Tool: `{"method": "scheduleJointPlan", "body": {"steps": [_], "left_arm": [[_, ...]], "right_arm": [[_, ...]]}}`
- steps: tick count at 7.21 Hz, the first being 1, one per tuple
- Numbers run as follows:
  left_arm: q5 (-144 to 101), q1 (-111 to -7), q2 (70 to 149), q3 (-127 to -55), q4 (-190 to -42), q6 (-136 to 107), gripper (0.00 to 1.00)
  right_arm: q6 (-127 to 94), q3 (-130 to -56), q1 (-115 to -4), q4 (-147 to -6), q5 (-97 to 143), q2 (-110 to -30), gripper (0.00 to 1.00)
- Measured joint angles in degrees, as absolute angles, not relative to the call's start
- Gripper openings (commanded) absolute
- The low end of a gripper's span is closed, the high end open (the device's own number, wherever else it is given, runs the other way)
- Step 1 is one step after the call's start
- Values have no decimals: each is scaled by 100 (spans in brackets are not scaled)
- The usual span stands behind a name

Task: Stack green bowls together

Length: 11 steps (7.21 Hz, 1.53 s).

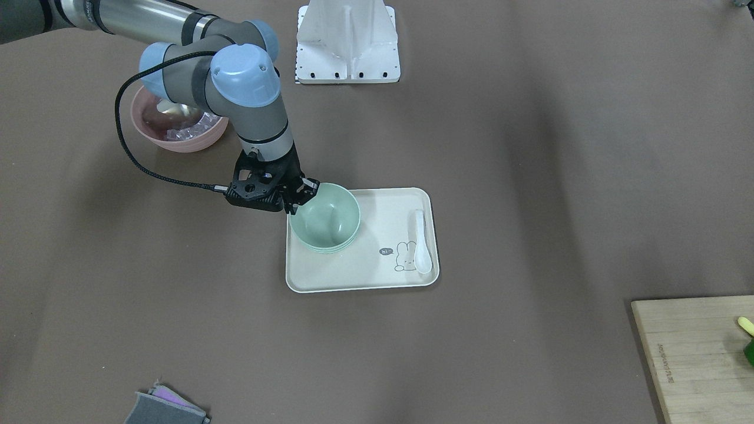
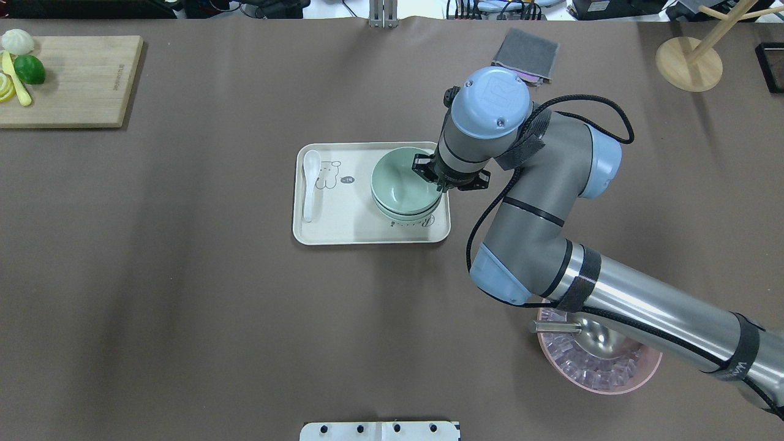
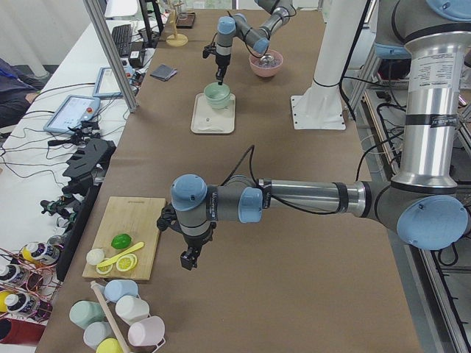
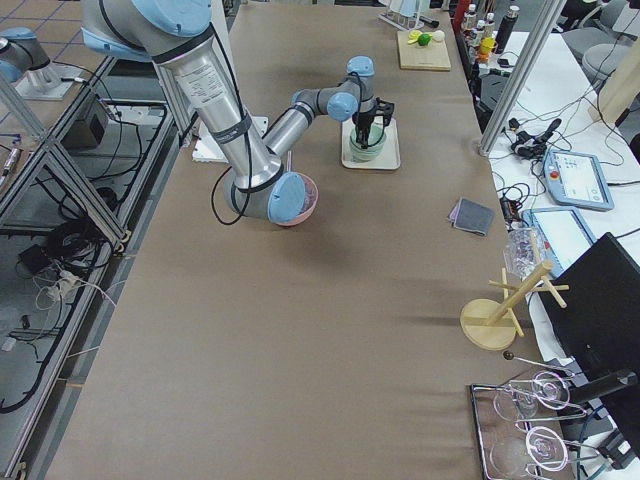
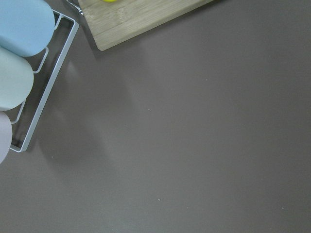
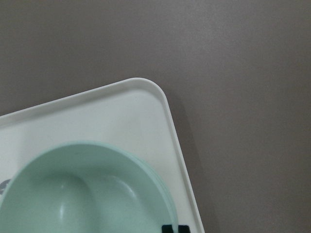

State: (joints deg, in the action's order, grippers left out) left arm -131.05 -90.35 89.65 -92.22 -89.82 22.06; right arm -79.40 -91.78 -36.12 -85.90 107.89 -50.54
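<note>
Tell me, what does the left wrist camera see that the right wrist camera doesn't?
Only the left wrist camera shows a corner of a wooden board and pastel cups in a wire rack. Only the right wrist camera shows the green bowls, nested together on a white tray near its rounded corner. Both share the plain brown table; neither shows the other's things.

My table [image 2: 184, 306] is covered in plain brown. Near the centre of the overhead view a cream tray [image 2: 358, 229] lies flat on it. A pink bowl [image 2: 618, 387] stands at lower right and a wooden cutting board [image 2: 79, 86] at upper left. A grey cloth [image 2: 525, 52] and a round wooden stand [image 2: 688, 64] sit along the top right. A white mounting plate [image 2: 380, 430] is at bottom centre.
</note>
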Motion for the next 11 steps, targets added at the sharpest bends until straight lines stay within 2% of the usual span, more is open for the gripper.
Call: {"method": "scheduleJointPlan", "body": {"steps": [4,5,6,11], "left_arm": [[-13105,-9035,8965,-9221,-8982,2201,98],[-13105,-9035,8965,-9222,-8982,2204,98],[-13105,-9035,8965,-9220,-8982,2204,98],[-13104,-9026,8930,-9175,-8976,2184,98]], "right_arm": [[-7960,-9132,-3581,-8490,10791,-5047,0],[-7939,-9132,-3578,-8452,10792,-5056,22],[-7903,-9129,-3578,-8401,10793,-5071,99],[-7284,-9158,-3821,-8404,10865,-5103,100]]}}
